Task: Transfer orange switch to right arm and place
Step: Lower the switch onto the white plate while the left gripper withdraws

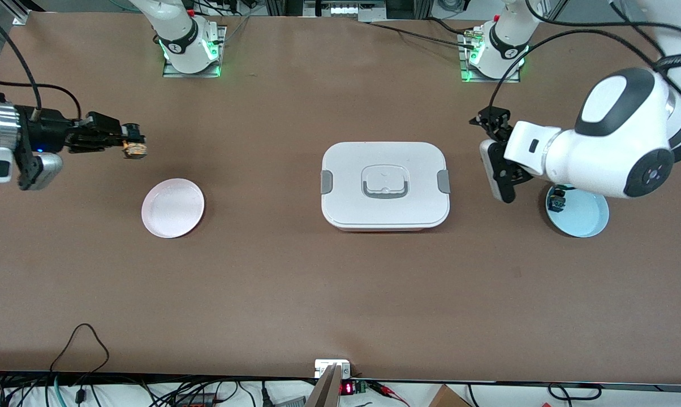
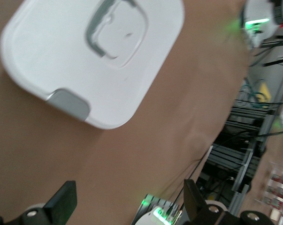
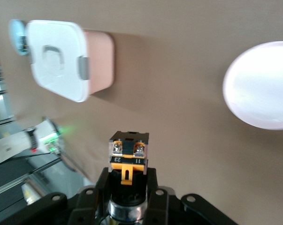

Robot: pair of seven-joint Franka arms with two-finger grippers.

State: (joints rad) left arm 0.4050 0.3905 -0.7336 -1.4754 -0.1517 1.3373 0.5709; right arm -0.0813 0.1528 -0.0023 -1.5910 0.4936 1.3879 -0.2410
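Right gripper (image 1: 130, 141): clenched on the orange switch (image 1: 135, 148), up in the air over bare table (image 1: 261, 282) at the right arm's end.
Orange switch: gripped by its cap end, terminal block pointing out past the fingertips; the right wrist view shows it square in the jaws.
Pink plate (image 1: 172, 207): empty, on the table near the right gripper but not under it.
Left gripper (image 1: 501, 164): released, holding nothing, beside the blue plate (image 1: 583, 217), which carries another small switch (image 1: 556, 200); this arm is drawing back.
White box (image 1: 384, 184): lid on, between the two grippers.
Progress: the handover looks done, since the right arm has the switch. Left to do: carry it over the pink plate, the likely target, lower and let go.
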